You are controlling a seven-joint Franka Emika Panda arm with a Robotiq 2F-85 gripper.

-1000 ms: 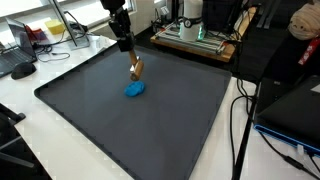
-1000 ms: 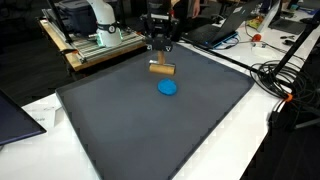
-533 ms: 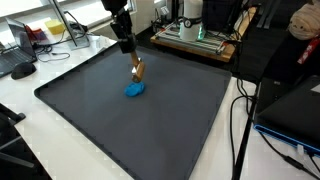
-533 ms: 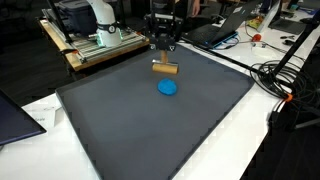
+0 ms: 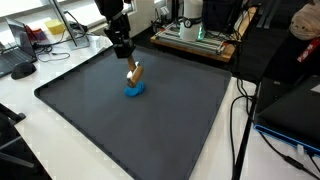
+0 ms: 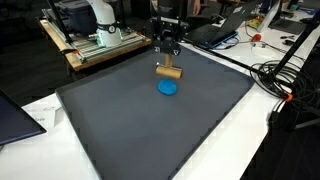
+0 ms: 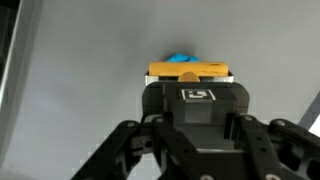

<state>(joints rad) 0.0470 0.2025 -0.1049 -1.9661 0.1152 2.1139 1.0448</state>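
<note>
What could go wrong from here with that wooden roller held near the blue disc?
The tan wooden roller hangs tilted in the pincer, so it may slip or twist loose. It is close to the flat round blue disc; coming down off-centre, it might tip over or shove the disc across the dark grey mat.

Blue disc mostly behind wooden roller

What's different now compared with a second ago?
The arm's jaws, still shut on the tan wooden roller, have carried it closer to the flat round blue disc. Nothing was picked up or released. The disc and the dark grey mat stayed put.
</note>
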